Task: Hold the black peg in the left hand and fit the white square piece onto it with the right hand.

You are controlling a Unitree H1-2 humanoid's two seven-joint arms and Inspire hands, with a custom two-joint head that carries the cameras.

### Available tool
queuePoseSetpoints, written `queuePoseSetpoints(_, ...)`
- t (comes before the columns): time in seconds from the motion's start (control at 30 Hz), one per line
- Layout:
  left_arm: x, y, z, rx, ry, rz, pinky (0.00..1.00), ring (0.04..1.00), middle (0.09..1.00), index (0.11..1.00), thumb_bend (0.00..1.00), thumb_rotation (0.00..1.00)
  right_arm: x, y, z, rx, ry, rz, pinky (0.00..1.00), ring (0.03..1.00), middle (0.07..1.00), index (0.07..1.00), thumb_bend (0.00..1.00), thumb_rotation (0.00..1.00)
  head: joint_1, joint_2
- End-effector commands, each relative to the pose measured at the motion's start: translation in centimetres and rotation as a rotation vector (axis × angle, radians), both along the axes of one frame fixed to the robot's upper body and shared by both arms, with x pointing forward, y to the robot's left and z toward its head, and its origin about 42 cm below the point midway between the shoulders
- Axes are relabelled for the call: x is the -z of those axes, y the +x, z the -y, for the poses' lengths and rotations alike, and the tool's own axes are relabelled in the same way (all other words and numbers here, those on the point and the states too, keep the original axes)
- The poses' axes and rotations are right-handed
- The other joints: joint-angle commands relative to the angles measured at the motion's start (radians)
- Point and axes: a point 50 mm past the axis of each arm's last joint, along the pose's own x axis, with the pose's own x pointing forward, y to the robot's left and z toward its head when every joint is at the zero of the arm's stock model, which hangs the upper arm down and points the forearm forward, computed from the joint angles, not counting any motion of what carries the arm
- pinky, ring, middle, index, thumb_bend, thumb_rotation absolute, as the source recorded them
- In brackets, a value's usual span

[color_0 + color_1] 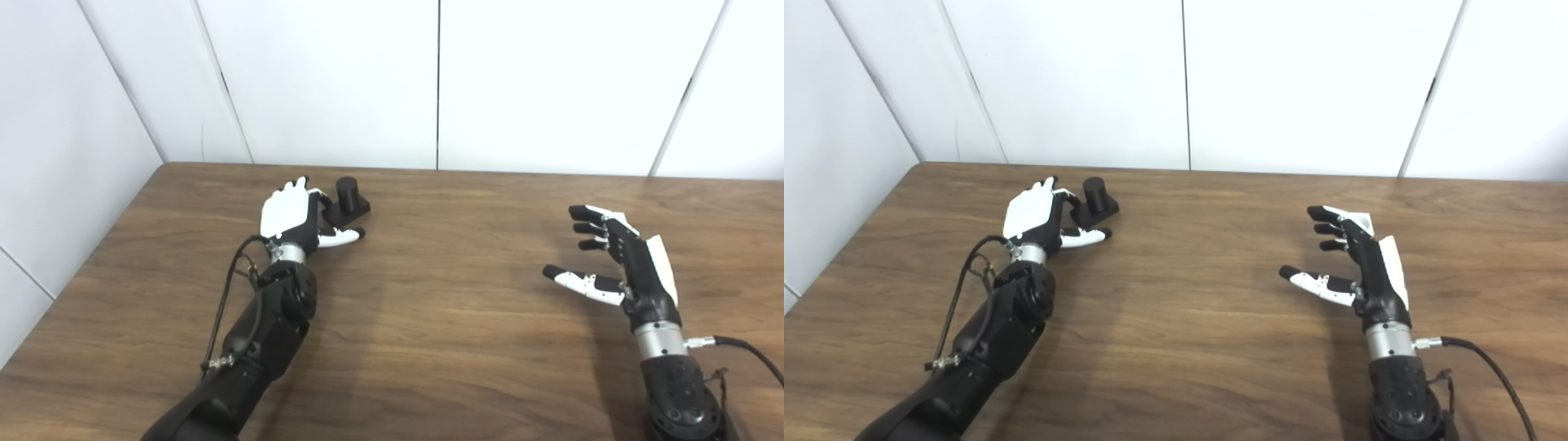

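The black peg (pixel 349 197) is a short round cylinder that stands upright on a flat square black base. It rests on the table (pixel 441 343) near the far edge, toward the far left corner. The white square piece is not visible.

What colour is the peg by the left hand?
Black all over, peg and its square base alike; clearest in the left eye view.
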Motion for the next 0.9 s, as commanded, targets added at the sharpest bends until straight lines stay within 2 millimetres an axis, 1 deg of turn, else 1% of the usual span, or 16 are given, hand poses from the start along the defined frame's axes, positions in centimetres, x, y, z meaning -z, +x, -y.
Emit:
queuePoseSetpoints(0.0, -1.60, 1.19, -0.42, -0.002, 0.058, 0.054, 1.00, 1.000, 0.988, 0.680, 0.88, 0.46, -2.29, 0.44, -0.09, -0.004, 0.013, 0.099, 0.65, 0.743, 0.781, 0.746, 0.69, 0.06, 0.003, 0.003)
queuePoseSetpoints(0.1, -1.32, 1.24, -0.58, -0.007, 0.085, 0.056, 1.00, 1.000, 0.982, 0.670, 0.86, 0.45, -2.26, 0.37, -0.06, -0.002, 0.017, 0.096, 0.65, 0.743, 0.778, 0.743, 0.69, 0.08, -0.001, 0.003)
queuePoseSetpoints(0.23, -1.22, 1.24, -0.70, -0.025, 0.113, 0.068, 1.00, 1.000, 0.958, 0.637, 0.81, 0.38, -2.24, 0.22, -0.01, -0.004, 0.015, 0.098, 0.65, 0.744, 0.779, 0.743, 0.69, 0.07, -0.001, 0.005)
queuePoseSetpoints(0.3, -1.21, 1.21, -0.74, -0.029, 0.120, 0.083, 1.00, 0.997, 0.943, 0.598, 0.75, 0.30, -2.20, 0.15, 0.02, 0.001, 0.008, 0.093, 0.65, 0.744, 0.778, 0.744, 0.69, 0.08, -0.002, 0.007)
queuePoseSetpoints(0.33, -1.21, 1.21, -0.74, -0.031, 0.123, 0.093, 1.00, 0.994, 0.936, 0.570, 0.70, 0.24, -2.18, 0.12, 0.04, 0.003, 0.007, 0.092, 0.65, 0.744, 0.778, 0.744, 0.69, 0.08, -0.001, 0.007)
queuePoseSetpoints(0.37, -1.22, 1.21, -0.74, -0.032, 0.125, 0.102, 1.00, 0.990, 0.929, 0.531, 0.61, 0.16, -2.17, 0.07, 0.03, 0.005, 0.009, 0.090, 0.65, 0.742, 0.778, 0.744, 0.69, 0.08, -0.001, 0.008)
queuePoseSetpoints(0.4, -1.22, 1.20, -0.74, -0.031, 0.128, 0.109, 1.00, 0.988, 0.925, 0.511, 0.56, 0.12, -2.17, 0.04, 0.02, 0.005, 0.012, 0.090, 0.66, 0.742, 0.778, 0.743, 0.69, 0.08, -0.001, 0.008)
queuePoseSetpoints(0.43, -1.21, 1.20, -0.77, -0.030, 0.129, 0.115, 1.00, 0.985, 0.920, 0.499, 0.54, 0.10, -2.17, 0.01, -0.01, 0.004, 0.019, 0.089, 0.66, 0.741, 0.777, 0.743, 0.69, 0.08, -0.001, 0.009)
queuePoseSetpoints(0.53, -1.17, 1.20, -0.82, -0.026, 0.128, 0.128, 1.00, 0.977, 0.907, 0.485, 0.52, 0.08, -2.18, -0.02, -0.05, 0.002, 0.030, 0.088, 0.65, 0.741, 0.777, 0.738, 0.69, 0.07, -0.003, 0.009)
queuePoseSetpoints(0.87, -1.03, 1.17, -0.77, -0.022, 0.111, 0.129, 1.00, 0.962, 0.898, 0.483, 0.52, 0.07, -2.10, -0.08, -0.06, 0.009, 0.025, 0.091, 0.65, 0.738, 0.777, 0.737, 0.69, 0.06, -0.007, 0.009)
